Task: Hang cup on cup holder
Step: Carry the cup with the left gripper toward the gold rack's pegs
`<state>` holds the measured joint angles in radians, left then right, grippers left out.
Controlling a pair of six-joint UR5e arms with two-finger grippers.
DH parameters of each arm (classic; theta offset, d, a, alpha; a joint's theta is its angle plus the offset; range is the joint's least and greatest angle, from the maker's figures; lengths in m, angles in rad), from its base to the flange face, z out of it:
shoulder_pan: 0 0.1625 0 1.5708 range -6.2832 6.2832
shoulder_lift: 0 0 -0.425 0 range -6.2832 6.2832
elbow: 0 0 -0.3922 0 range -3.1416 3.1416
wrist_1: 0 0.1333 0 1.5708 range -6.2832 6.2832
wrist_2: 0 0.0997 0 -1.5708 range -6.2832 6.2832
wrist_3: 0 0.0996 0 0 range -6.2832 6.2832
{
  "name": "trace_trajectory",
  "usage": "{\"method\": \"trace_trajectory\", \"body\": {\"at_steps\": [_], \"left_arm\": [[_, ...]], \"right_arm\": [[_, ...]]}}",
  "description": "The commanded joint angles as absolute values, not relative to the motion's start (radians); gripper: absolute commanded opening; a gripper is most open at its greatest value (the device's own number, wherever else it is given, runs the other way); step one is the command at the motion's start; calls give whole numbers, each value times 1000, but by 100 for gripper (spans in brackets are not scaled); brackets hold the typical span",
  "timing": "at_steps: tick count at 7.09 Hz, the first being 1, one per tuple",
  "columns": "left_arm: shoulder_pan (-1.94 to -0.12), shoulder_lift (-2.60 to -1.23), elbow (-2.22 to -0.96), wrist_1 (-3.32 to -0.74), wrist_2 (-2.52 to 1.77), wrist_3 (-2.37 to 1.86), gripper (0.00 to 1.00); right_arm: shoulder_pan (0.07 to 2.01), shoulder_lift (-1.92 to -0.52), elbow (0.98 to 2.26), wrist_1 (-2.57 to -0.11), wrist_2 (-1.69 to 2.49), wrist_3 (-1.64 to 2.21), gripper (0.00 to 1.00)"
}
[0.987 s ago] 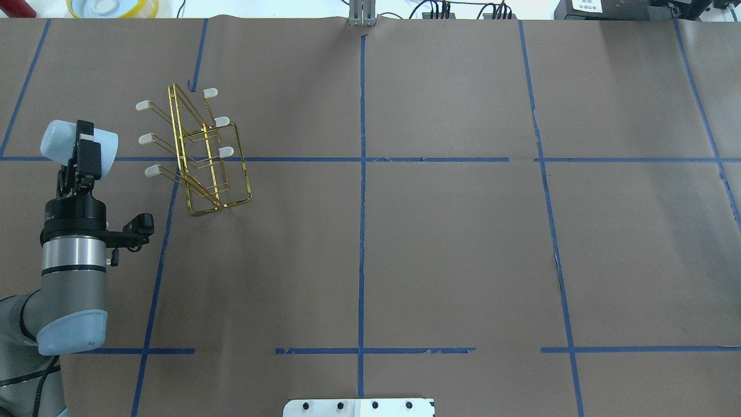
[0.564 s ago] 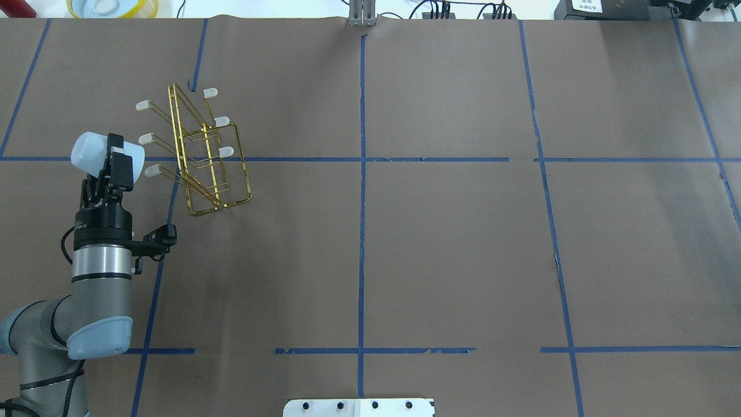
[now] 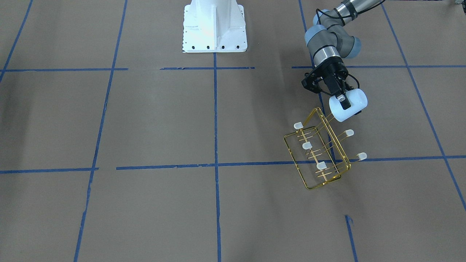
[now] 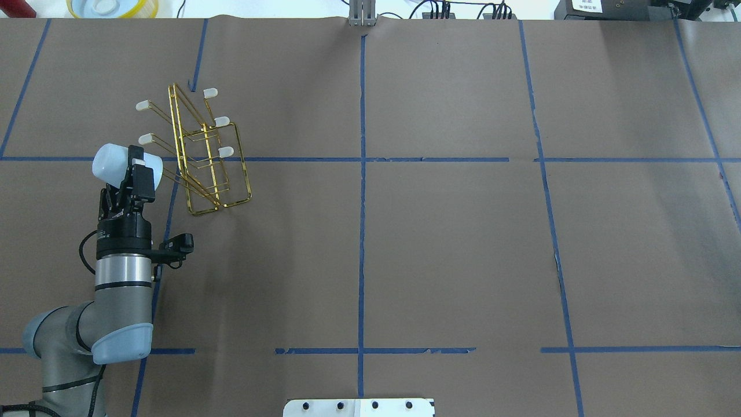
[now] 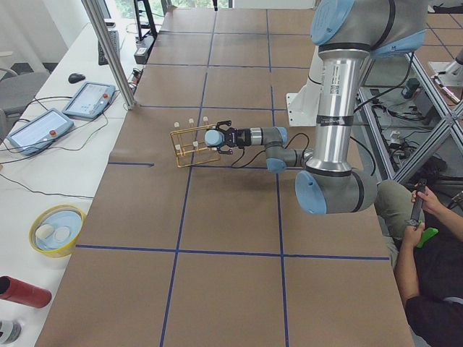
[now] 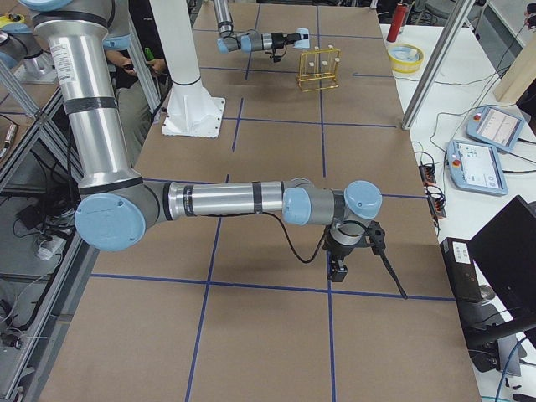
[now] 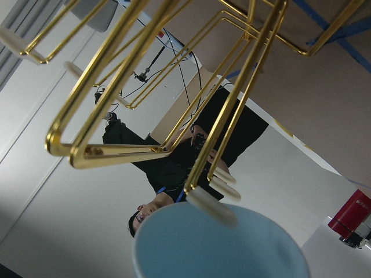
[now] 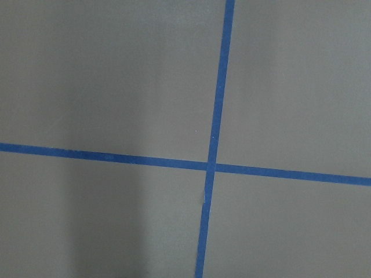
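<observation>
While the left tool (image 4: 139, 166) is clenched on the cup (image 4: 111, 162), the cup lies sideways in the air above the desk (image 4: 463, 243). Its closed end points away from the cup holder (image 4: 209, 156) and its mouth faces it.

One finger (image 4: 145, 179) lies across the top of the cup wall near the rim. The other is hidden under the cup.

The cup sits on the cup holder's robot-left side, at the prong nearest the robot. The overhead view shows five whitish caps (image 4: 145, 138). The spot where that nearest prong ends is covered by the cup.

In the left wrist view a capped prong tip (image 7: 211, 207) sits right at the cup's rim, across the mouth. Can't tell whether it is inside or touching.

The front-facing view agrees: the cup (image 3: 353, 103) is at the near corner of the cup holder (image 3: 320, 153).

The cup holder stands on its base frame on the desk with the loop handle upright. A blue tape line (image 4: 301, 159) passes under it.

The right tool (image 6: 338, 268) shows only from the right-side camera, low over the desk and well apart from the cup holder. Can't tell if it is released or clenched. Its wrist camera shows only brown desk and a tape crossing (image 8: 211, 167).
</observation>
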<state>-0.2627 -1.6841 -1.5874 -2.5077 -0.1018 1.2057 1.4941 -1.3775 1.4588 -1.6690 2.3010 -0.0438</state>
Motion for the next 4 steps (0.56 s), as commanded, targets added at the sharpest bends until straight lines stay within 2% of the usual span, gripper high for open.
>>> {"method": "trace_trajectory", "body": {"at_steps": [1,4], "left_arm": [[-256,-1721,-1527,-2508,-78,1206,0],[-250,-1747,-1494,-2508,-78,1206,0]], "right_arm": [[1494,-1378,1459,-1669,2301,-44,100],[1494,-1378,1459,-1669,2301,-44,100]]}}
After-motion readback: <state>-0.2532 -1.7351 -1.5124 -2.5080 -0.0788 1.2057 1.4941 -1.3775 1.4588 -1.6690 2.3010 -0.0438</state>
